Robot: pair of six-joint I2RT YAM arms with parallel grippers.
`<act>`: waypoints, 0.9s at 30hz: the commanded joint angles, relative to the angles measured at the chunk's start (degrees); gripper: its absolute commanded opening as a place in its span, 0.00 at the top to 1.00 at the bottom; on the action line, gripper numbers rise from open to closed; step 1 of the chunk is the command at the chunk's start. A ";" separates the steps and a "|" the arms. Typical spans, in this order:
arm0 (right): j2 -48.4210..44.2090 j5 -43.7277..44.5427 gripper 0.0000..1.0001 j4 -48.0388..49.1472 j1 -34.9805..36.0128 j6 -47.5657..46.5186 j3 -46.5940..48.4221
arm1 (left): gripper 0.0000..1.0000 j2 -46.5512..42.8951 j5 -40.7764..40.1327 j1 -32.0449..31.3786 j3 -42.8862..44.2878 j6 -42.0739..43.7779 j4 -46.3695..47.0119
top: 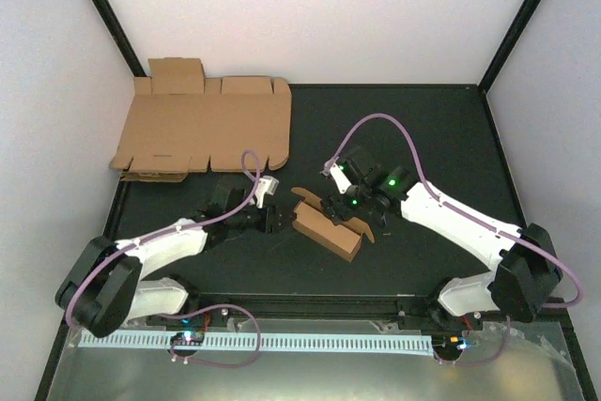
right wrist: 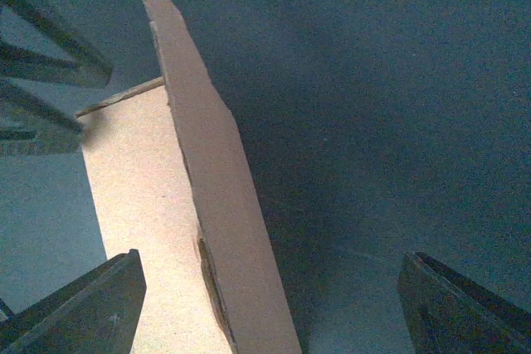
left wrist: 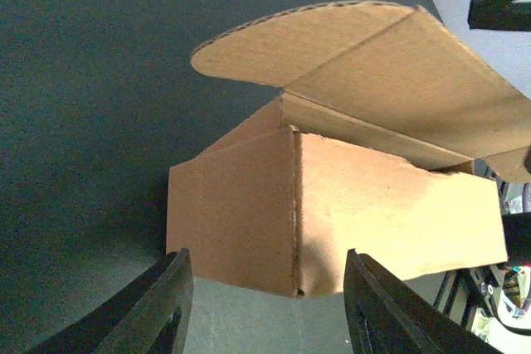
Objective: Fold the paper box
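The paper box [top: 326,230] is a small brown cardboard box, half-folded, lying mid-table between the two arms. In the left wrist view a vertical corner of the box [left wrist: 332,213] faces me, with a rounded flap raised above it. My left gripper [top: 278,220] [left wrist: 265,308] is open, and the box corner sits just beyond its tips without touching them. My right gripper [top: 346,213] [right wrist: 274,304] is open wide over the middle of the box's back long side. A flap of the box [right wrist: 216,205] stands on edge between its fingers, nearer the left one.
A larger flat brown cardboard sheet lies at the back left corner against the wall. The black table mat [top: 423,129] ends at white walls behind and at both sides. The left gripper's fingers [right wrist: 50,47] show at the upper left of the right wrist view.
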 commanded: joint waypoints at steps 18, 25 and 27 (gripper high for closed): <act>7.96 -5.18 0.07 0.14 2.76 -3.10 -2.16 | 0.55 10.55 0.27 -0.60 2.82 -2.36 8.29; 9.42 -1.00 0.15 -1.27 5.12 -2.24 -1.56 | 0.56 11.63 -1.35 -1.32 4.72 -1.97 6.02; 9.41 -0.44 0.20 -1.24 5.25 -2.04 -1.61 | 0.56 11.74 -1.72 -1.45 5.08 -1.92 5.69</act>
